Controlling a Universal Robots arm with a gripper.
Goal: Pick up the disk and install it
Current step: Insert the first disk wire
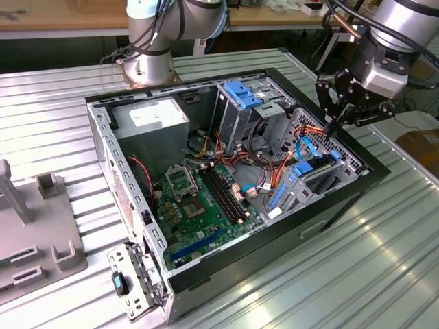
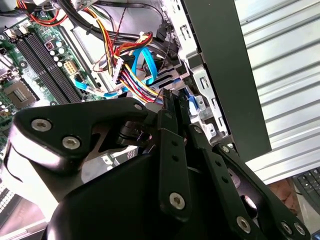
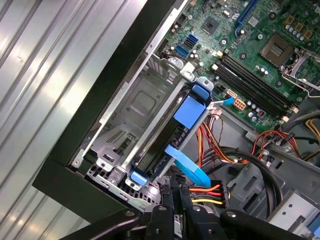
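Sitting edge-up in its bay, the disk (image 3: 165,135) lies along the case wall (image 3: 115,85), jaws clenched on a cable connector.

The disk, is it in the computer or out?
In. The disk sits on edge in a metal bay by the case wall, its blue carrier showing. The tool hangs just above it.

The computer case (image 1: 226,185) is lying open on its side on the ribbed table (image 1: 384,260). The disk (image 1: 317,168) is sitting upright in a bay at the case's edge toward the exterior view's right, with the circuit board (image 1: 206,205) lying toward the left of it. The gripper (image 1: 334,126) is hanging just above the disk, and the arm's base (image 1: 147,65) is standing behind the case.
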